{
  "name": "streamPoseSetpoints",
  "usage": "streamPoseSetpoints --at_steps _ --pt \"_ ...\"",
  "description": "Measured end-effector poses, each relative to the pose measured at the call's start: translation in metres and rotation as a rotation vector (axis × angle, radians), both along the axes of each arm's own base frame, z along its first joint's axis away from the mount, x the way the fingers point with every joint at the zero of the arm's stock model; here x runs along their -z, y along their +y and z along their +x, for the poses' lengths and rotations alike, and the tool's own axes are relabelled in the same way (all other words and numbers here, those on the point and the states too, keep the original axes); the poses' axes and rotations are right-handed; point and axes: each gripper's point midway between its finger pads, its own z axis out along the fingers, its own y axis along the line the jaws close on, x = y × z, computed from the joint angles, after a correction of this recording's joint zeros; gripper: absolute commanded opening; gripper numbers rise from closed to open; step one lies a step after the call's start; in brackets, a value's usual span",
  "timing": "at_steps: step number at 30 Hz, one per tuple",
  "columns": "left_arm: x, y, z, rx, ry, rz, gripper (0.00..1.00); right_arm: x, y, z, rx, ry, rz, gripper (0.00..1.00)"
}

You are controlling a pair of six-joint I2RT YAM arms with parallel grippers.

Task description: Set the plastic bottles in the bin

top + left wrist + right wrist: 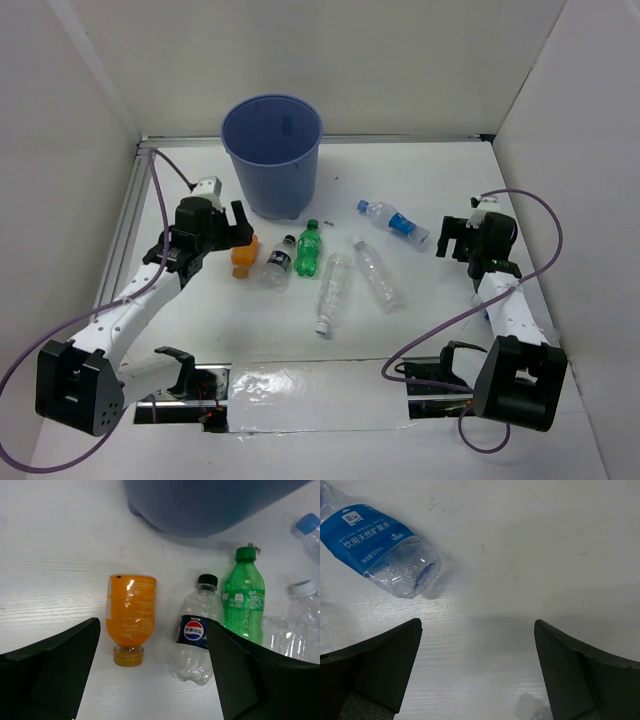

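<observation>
The white surface [450, 180] bears the upright bin [272, 150], an orange bottle [244, 256], a green bottle [309, 248] and four clear bottles [333, 290] lying flat.

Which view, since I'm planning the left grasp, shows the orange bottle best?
Left wrist: the orange bottle lies in full, cap nearest, ahead of the open left gripper. Top external shows it small, at that gripper's tip. Right wrist misses it.

The bin [272, 150] is showing blue-purple. The orange bottle [130, 612] is wearing an orange cap, the green bottle [244, 600] green, the Pepsi bottle [195, 630] black; one clear bottle [333, 290]'s cap is looking possibly white.
</observation>
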Motion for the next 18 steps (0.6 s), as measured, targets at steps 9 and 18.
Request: streamPoseSetpoints --at_steps 9,18 --pt "0.024 -0.04 -0.013 0.133 0.084 0.001 0.89 0.0 0.009 -0.001 -0.123 -0.001 -0.018 0.56" --pt "0.055 -0.048 -0.016 0.092 0.192 0.018 1.0 0.002 0.038 -0.006 -0.344 -0.003 0.006 0.77"
